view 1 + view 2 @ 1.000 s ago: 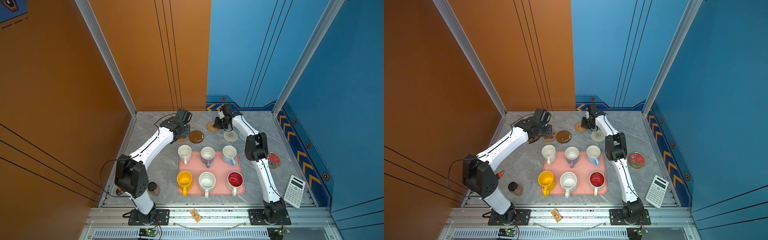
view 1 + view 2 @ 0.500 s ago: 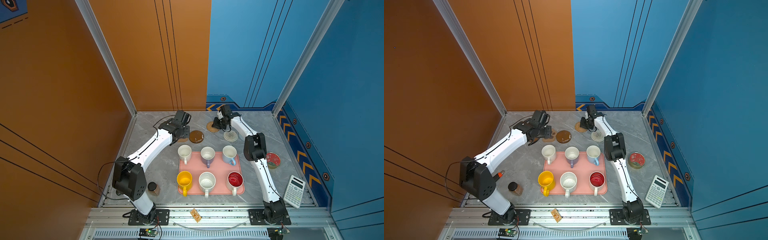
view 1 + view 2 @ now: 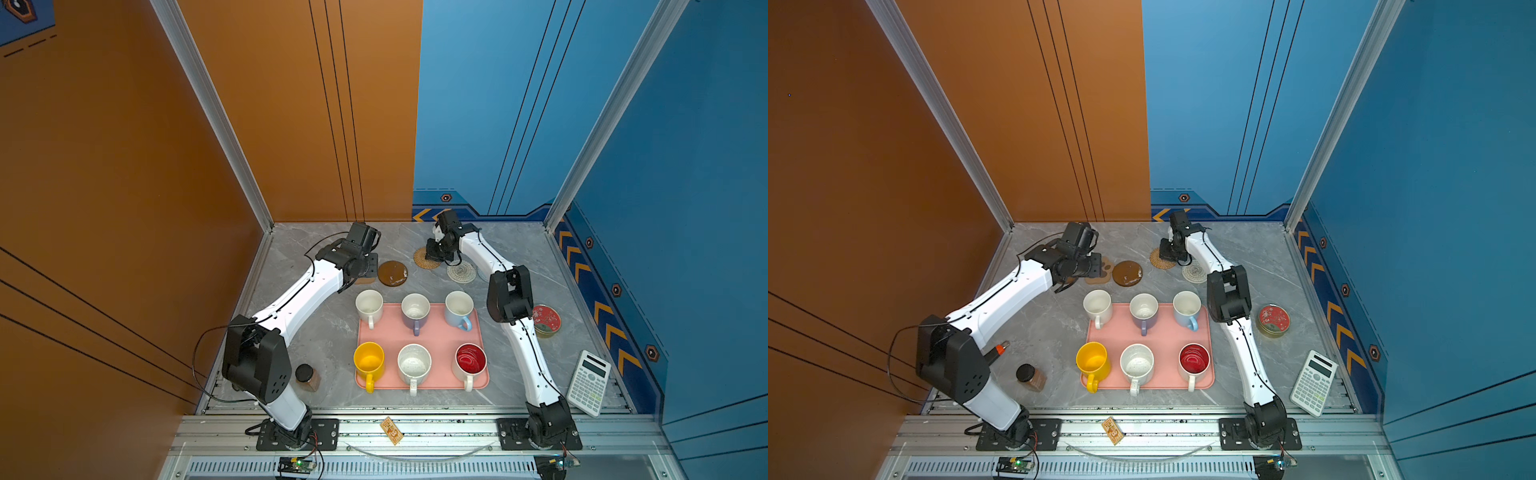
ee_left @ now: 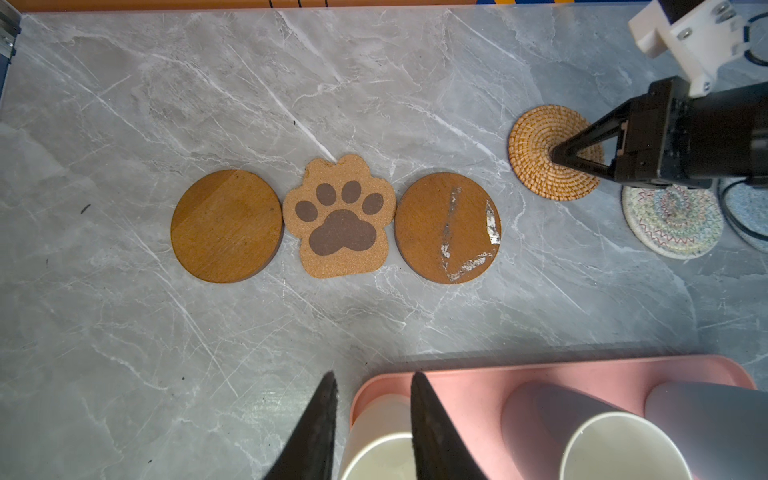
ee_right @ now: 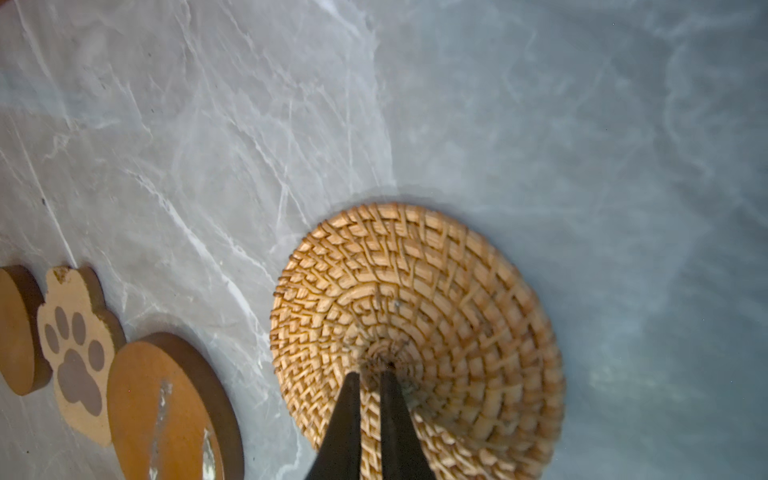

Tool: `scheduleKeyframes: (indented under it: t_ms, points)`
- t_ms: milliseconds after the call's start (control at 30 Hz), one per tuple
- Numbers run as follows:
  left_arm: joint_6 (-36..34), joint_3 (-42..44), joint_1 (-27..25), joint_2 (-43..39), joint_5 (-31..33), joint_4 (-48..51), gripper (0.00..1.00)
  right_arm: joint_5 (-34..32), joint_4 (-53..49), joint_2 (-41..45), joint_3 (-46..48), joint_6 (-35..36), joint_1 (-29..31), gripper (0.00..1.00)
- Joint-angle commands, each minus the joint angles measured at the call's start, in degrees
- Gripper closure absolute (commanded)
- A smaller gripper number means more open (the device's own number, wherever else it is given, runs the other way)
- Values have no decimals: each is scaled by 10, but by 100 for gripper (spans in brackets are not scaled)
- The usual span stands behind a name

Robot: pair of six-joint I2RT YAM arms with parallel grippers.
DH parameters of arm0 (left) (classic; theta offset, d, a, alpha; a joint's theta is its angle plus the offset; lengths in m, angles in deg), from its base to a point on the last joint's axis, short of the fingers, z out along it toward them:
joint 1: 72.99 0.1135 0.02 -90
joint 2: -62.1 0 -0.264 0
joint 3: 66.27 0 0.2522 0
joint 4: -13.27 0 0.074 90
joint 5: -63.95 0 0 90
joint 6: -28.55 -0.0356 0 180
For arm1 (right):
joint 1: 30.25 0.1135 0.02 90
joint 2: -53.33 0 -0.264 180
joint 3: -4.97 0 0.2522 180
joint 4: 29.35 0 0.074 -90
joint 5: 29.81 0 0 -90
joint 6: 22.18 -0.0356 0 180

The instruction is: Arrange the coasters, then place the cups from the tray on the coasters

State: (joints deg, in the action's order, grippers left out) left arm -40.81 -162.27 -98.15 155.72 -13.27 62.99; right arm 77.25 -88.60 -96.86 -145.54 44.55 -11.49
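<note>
Roughly at eleven o'clock of the pink tray point(image 3: 436, 336), the left gripper point(image 4: 374, 376) hangs part open and empty, near the white mug point(image 3: 369, 302). A brown disc point(image 4: 226, 226), the paw coaster point(image 4: 340, 218) and a scuffed brown disc point(image 4: 448, 227) lie in a row on the table point(image 4: 374, 83). At the tray's twelve o'clock, the right gripper point(image 5: 371, 370), all but closed, rests its tips on the centre of the rattan coaster point(image 5: 415, 291). The cream coaster point(image 3: 461, 272) lies at that coaster's four o'clock.

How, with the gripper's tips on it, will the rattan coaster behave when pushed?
Probably slides, not rolls: the rattan coaster lies flat on the table. Likely stiff, light: tight coiled weave. Ribs should give the right gripper purchase.
</note>
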Motion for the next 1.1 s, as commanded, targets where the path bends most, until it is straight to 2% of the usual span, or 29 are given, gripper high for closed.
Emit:
scheduleKeyframes:
  t_ms: [0, 333, 1067]
  points:
    - [5, 13, 4, -17, -13, -6, 68, -46, -90, 16, 44, 30, 11, 90]
    - [6, 15, 4, -18, -14, -7, 68, -37, -94, 51, 98, 45, 22, 91]
    - [12, 30, 4, -28, -12, -8, 68, -24, -96, 90, 144, 42, 26, 93]
